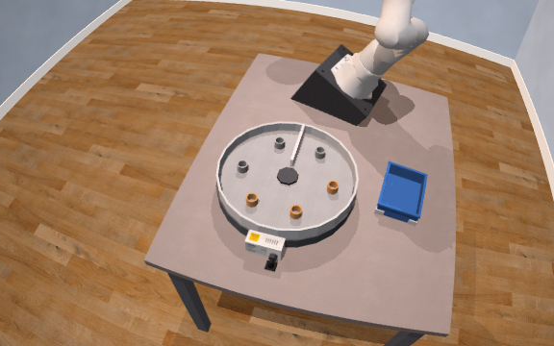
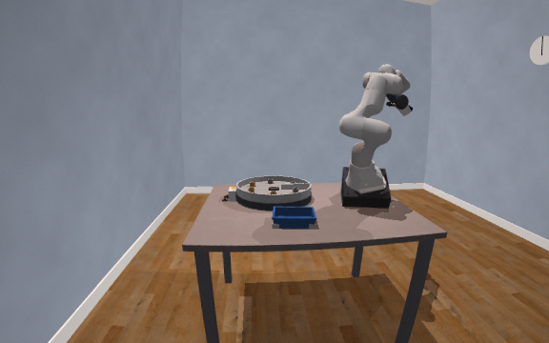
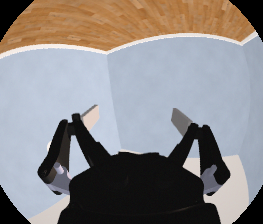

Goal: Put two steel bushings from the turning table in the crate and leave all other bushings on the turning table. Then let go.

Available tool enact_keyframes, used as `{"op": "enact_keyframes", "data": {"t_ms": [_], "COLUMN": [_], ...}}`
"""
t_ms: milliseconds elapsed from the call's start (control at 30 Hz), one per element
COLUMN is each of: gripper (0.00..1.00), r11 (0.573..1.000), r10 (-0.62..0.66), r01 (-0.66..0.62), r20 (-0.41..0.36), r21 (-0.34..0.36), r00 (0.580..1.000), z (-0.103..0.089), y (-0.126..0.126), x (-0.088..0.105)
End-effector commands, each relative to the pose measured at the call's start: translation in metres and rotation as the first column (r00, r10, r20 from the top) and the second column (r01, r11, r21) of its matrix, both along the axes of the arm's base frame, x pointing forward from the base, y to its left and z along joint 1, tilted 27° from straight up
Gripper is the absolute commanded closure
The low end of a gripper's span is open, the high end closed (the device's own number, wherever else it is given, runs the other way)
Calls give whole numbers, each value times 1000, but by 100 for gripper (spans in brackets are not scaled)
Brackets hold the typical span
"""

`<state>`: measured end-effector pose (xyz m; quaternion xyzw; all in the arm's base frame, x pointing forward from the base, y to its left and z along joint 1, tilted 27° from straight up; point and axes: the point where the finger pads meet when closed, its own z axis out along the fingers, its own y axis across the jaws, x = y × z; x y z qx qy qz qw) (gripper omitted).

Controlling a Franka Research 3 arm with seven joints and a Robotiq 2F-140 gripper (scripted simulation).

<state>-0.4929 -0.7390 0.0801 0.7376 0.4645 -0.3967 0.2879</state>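
Three grey steel bushings stand upright on the turning table (image 1: 264,178) (image 2: 274,198): one steel bushing (image 1: 242,167) at the left, one steel bushing (image 1: 279,143) left of the thin bar and one steel bushing (image 1: 320,153) right of it. Three orange bushings stand there too: one orange bushing (image 1: 252,202), a second orange bushing (image 1: 297,210) and a third orange bushing (image 1: 333,189). The blue crate (image 1: 398,211) (image 2: 295,222) shows no bushing inside in the top view. My gripper (image 3: 135,113) is open and empty, raised high and away from the table.
A thin white bar (image 1: 297,145) runs from the turning table's rim towards its dark hub (image 1: 288,176). A white box (image 1: 264,244) with a black fitting is at the turntable's near edge. My arm's black base (image 1: 327,96) (image 2: 366,198) stands behind the turning table and crate in the top view.
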Motion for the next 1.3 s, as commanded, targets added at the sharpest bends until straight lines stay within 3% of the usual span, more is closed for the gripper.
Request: {"op": "enact_keyframes", "data": {"t_ms": [0,567,633,1033,1100,1133,1267], "gripper": [0,0,0,0,0,0,0], "r11": [1000,1000,1000,980,980,970,954], "r10": [0,1,12,200,200,243,298], "r01": [0,-1,-12,-199,-199,-243,-299], "r20": [0,0,5,97,97,120,150], "r21": [0,0,-1,-11,-11,-12,-11], "r00": [1000,1000,1000,975,975,963,943], "z": [0,0,1,12,12,14,17], "y": [0,0,-4,-54,-54,-62,-69], "x": [0,0,8,140,140,173,216]}}
